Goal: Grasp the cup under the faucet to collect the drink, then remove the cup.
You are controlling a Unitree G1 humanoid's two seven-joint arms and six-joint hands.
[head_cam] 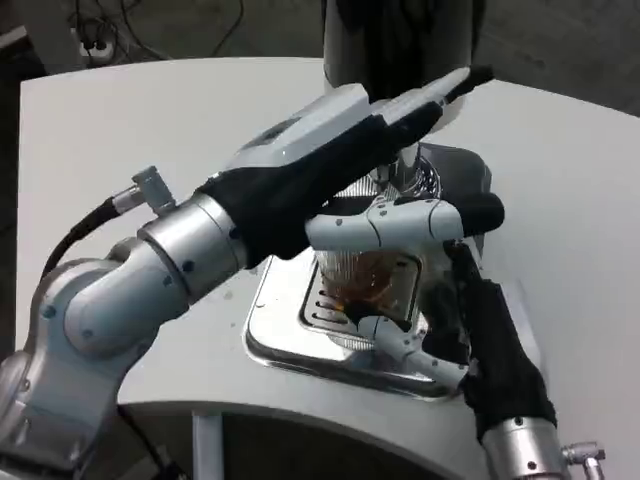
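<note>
Head view: clear cup (368,285) stands on the slotted grille of a shiny metal drip tray (285,345) at the base of the drink dispenser (400,40), on the white table (570,180). Cup holds amber-brown liquid; level is hard to read behind the fingers. It sits directly below the faucet (405,175), whose outlet is mostly hidden by the left hand.

Right hand (440,290) comes in from the lower right, black palm side facing the cup. Its fingers are spread open beside the cup: the left hand's white thumb crosses the upper rim area, one white right-hand finger is by the lower part near the grille. Grip is not yet closed on the cup.

Left hand (350,150) reaches across from the lower left, fingers extended toward the dispenser, tips up by the faucet and tap area. Whether they press or grasp anything there, cannot tell.

Dark cables (100,30) lie on the floor beyond the table's far left edge.
</note>
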